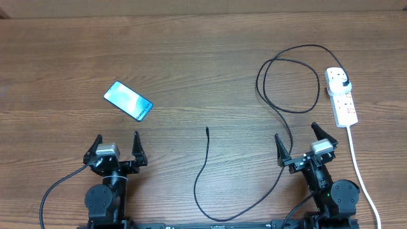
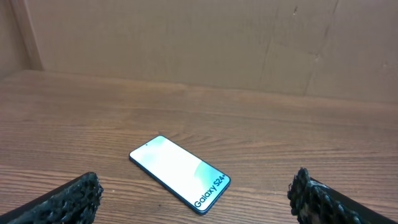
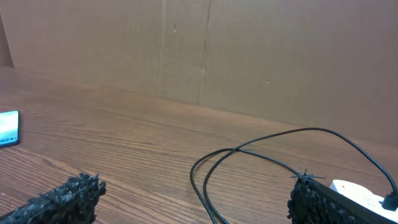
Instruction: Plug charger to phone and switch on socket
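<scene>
Charger, a long thin black cable (image 1: 208, 147), lies loose on the brown wood-grain worktop (image 1: 203, 57). Its small connector tip (image 1: 207, 130) rests free near the centre and touches nothing, while its black plug (image 1: 344, 83) already sits in the white elongated power-strip socket (image 1: 341, 105) at 3 o'clock. The slim rectangular smartphone (image 1: 128, 100), its light-blue screen lit, lies flat at 10 o'clock from the tip and well apart from it.

By my reading, only the plug end is done. Picking up the tip, mating it with the phone and pressing the switch all remain. Whether the strip is switched on is too small to tell.

The left tool (image 1: 117, 137) at 7 o'clock and the right tool (image 1: 296, 132) at 5 o'clock both stand wide and empty. The cable runs just beside the right one.
</scene>
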